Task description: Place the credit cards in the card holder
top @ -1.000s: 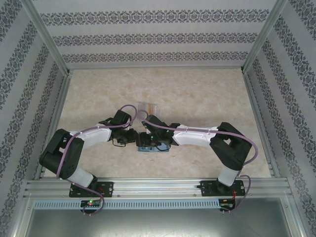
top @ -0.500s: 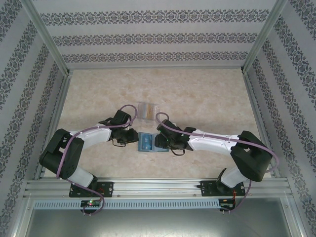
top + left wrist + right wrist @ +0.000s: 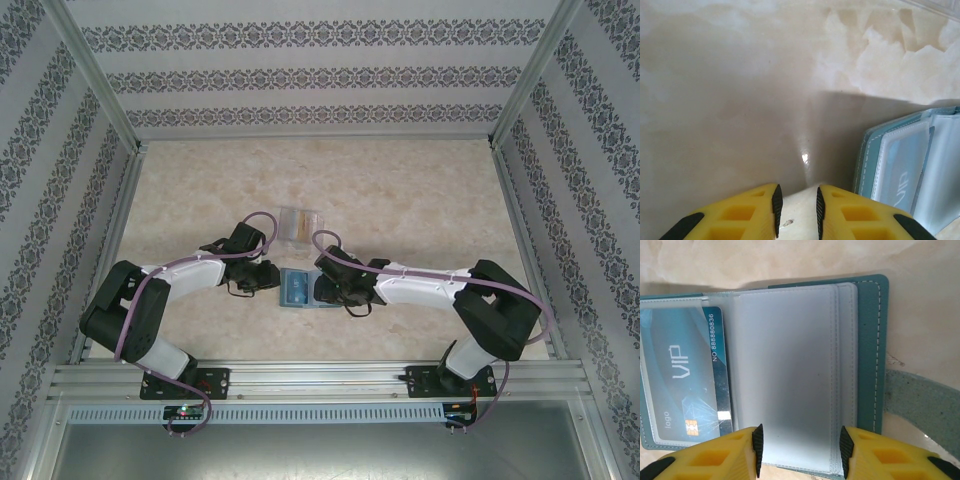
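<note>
Top external view: the left gripper hangs where it did a second ago, just left of the card holder. Its fingers stand narrow, and in the left wrist view a pale patch between them is bare bench. The change is on the right: the right gripper has drawn back toward the frame's right, uncovering the holder, now spread open on the bench. In the right wrist view a blue VIP card sits in the left pocket. The clear pocket beside it is empty, and the right fingers stand apart over its lower edge, holding nothing. That pocket seems ready for a card.
</note>
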Controlling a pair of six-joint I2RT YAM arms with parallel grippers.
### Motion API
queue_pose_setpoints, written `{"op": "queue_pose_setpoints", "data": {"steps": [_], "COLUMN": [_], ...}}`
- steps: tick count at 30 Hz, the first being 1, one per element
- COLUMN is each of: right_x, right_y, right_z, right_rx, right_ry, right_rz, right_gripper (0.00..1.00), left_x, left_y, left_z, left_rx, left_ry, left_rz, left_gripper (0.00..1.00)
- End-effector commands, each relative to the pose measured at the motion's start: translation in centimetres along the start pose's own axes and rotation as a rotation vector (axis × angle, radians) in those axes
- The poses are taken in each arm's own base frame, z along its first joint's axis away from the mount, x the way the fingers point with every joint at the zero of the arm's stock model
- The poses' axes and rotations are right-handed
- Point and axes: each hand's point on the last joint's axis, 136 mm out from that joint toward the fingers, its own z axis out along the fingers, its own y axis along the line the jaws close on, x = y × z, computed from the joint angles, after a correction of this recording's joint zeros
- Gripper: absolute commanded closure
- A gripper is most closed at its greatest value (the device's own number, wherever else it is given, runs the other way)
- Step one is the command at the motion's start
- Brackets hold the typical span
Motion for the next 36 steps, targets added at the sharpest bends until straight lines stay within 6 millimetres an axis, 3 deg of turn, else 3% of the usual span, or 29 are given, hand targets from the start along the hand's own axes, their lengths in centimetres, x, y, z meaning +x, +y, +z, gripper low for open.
{"op": "queue_pose_setpoints", "data": {"steps": [1, 15, 36], "right_x": [0.3, 1.2, 0.9], "right_y": [0.7, 0.6, 3.4], "right_z": [0.2, 1.1, 1.3], "right_rx": [-0.014, 0.004, -0.125], "right_ry": [0.010, 0.031, 0.014], "right_rz": [0.004, -0.005, -0.009], "right_gripper": [0.55, 0.56, 0.62], "left_x": [2.1, 2.2, 2.5], "left_y": [1.4, 1.5, 1.5], "left_z": [0.7, 0.8, 0.9], "left_rx": [-0.033, -0.030, -0.023], "left_ry": [0.088, 0.089, 0.094], "left_rz": [-0.014, -0.016, -0.021], "left_gripper": [0.71, 0.71, 0.71]}}
